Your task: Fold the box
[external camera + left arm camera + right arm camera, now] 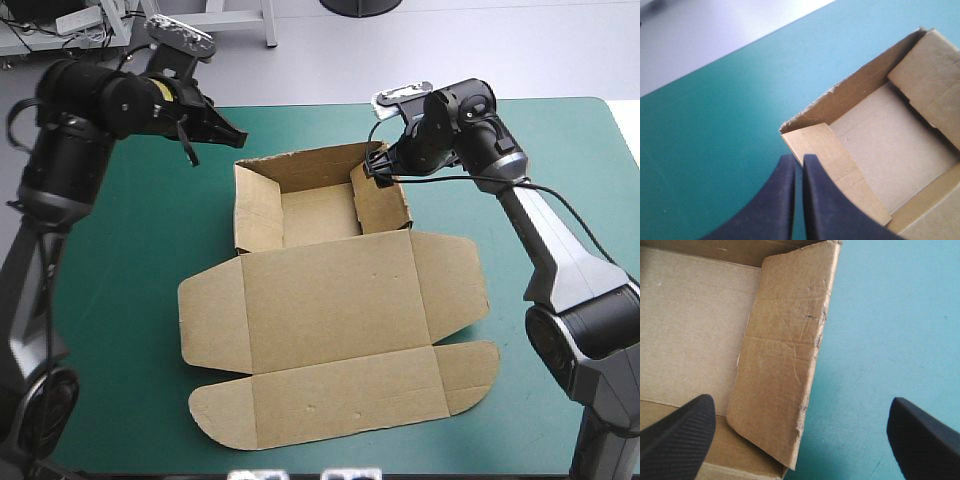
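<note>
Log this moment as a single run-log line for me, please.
box: open tray, lid flat | left gripper: shut, by tray's far-left corner | right gripper: open, straddling tray's right wall

The box (330, 300) is plain brown board throughout, without print. Its tray floor (690, 315) is a paler, sandier brown, and the far wall (860, 85) is darker on its shaded inner face. The right wall flap (785, 350) carries faint pale crease lines and a frayed, whitish cut edge. The table cover (150, 250) is uniform teal-green, unpatterned. The left gripper (797, 159) has smooth black fingers (830, 210). Those of the right gripper (800, 407) are black with a fine ribbed weave. The left arm (70, 130) is black above and dark grey lower down. The right arm (560, 250) is black at the wrist and mid-grey along its long link.
</note>
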Robot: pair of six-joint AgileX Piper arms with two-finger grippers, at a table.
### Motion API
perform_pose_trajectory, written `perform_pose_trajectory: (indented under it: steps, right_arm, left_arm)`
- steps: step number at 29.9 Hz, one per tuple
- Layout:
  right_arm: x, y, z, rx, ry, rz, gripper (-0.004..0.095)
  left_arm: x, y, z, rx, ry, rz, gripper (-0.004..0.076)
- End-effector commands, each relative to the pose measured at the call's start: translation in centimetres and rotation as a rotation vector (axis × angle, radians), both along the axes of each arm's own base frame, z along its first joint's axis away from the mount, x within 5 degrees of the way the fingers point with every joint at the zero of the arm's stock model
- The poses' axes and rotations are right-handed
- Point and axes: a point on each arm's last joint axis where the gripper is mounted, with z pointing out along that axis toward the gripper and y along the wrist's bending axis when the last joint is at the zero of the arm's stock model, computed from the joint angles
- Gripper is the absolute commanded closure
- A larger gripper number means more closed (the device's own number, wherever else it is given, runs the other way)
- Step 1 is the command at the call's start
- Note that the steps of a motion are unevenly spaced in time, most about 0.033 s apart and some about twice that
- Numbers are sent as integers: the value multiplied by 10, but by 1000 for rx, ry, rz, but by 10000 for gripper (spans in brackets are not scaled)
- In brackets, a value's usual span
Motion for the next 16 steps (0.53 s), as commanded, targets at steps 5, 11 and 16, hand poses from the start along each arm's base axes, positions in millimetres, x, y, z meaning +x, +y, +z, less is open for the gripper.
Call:
perform_pose_trajectory:
  steps: [5,11,16]
  right_arm:
    - [-9,-7,24,15,-58,9,45]
    - [2,1,3,17,-2,16,45]
    - [12,5,-15,1,36,15,45]
  left_arm:
    - [-105,37,46,-35,-119,-20,721]
    - [-166,68,15,46,-95,31,721]
    - [-215,89,-24,62,-67,61,722]
